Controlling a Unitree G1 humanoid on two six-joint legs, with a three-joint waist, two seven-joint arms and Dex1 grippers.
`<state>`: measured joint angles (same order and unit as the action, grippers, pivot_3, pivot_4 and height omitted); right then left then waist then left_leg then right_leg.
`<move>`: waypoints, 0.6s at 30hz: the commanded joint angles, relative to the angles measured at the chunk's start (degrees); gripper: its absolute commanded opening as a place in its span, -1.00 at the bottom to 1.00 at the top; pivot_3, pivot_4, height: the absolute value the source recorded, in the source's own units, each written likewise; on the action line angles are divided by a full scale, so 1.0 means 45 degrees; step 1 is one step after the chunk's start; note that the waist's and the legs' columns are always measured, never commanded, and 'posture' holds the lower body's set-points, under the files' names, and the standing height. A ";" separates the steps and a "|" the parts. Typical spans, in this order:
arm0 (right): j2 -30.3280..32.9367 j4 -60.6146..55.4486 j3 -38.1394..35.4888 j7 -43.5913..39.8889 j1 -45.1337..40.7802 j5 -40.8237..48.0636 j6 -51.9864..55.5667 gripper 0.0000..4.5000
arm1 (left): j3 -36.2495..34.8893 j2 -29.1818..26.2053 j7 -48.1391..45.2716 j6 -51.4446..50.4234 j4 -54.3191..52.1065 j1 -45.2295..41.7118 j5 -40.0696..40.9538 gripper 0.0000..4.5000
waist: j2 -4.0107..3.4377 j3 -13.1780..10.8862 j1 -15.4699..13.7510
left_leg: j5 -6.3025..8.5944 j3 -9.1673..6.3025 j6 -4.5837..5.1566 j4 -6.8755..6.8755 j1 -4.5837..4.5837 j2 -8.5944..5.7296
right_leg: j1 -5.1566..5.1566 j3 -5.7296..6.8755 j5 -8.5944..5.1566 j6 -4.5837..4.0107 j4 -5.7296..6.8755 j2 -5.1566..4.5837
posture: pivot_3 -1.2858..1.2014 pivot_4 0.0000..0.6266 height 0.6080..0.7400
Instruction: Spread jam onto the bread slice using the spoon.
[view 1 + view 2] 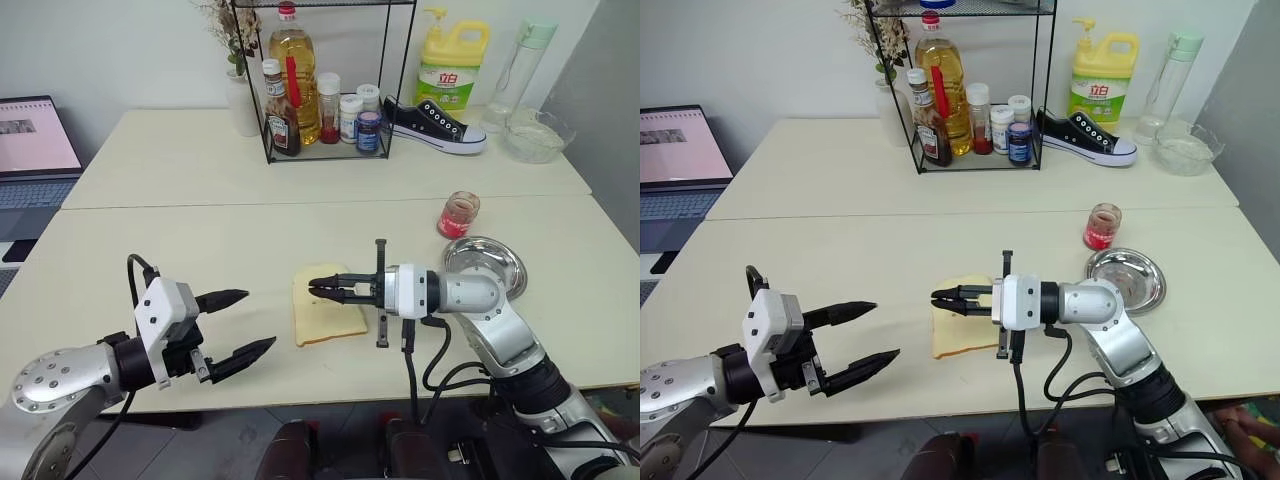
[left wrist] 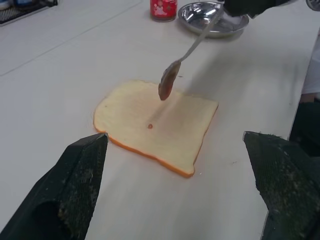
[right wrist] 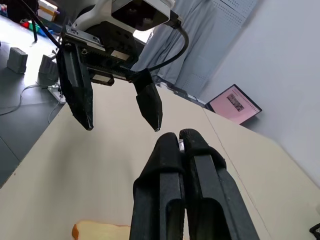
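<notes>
The bread slice [image 1: 330,312], pale yellow with a tan crust, lies flat on the table near the front edge. My right gripper [image 1: 320,291] points left just above it, level, and is shut on the spoon [image 2: 196,41]. The spoon's small bowl [image 2: 168,83] carries reddish jam and hovers over the slice without touching it. A tiny red spot [image 2: 150,126] marks the bread. More jam is in a small glass jar [image 1: 459,214] beside the steel plate [image 1: 490,262]. My left gripper [image 1: 258,320] stands open to the left of the bread, pointing at it.
At the back, a wire rack [image 1: 320,80] holds bottles and jars. A black sneaker [image 1: 435,125], a yellow soap bottle [image 1: 452,70] and a glass bowl [image 1: 538,135] stand to its right. A laptop [image 1: 35,140] sits far left.
</notes>
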<state>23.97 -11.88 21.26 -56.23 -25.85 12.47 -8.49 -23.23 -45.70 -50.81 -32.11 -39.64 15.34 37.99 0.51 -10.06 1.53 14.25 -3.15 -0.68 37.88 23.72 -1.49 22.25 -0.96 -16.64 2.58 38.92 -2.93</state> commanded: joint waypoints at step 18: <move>-0.0511 -0.1107 -0.0766 0.0585 -0.0257 0.1170 0.1911 -0.99 | -0.0071 -0.0332 -0.0206 0.0253 0.0193 -0.0159 0.0004 1.00 | 0.0001 -0.0001 0.0000 | 0.0000 -0.0002 0.0000 -0.0001 -0.0005 -0.0001 | 0.0000 0.0001 -0.0002 -0.0003 0.0004 -0.0001 | 0.03 -0.52 1.00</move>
<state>22.18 -13.69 20.06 -54.74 -25.85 15.05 -2.32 -22.90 -47.10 -51.86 -32.04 -37.87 14.74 37.85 0.51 -10.06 1.52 14.25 -3.16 -0.68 37.88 23.70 -1.50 22.25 -0.96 -16.65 2.57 38.94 -2.93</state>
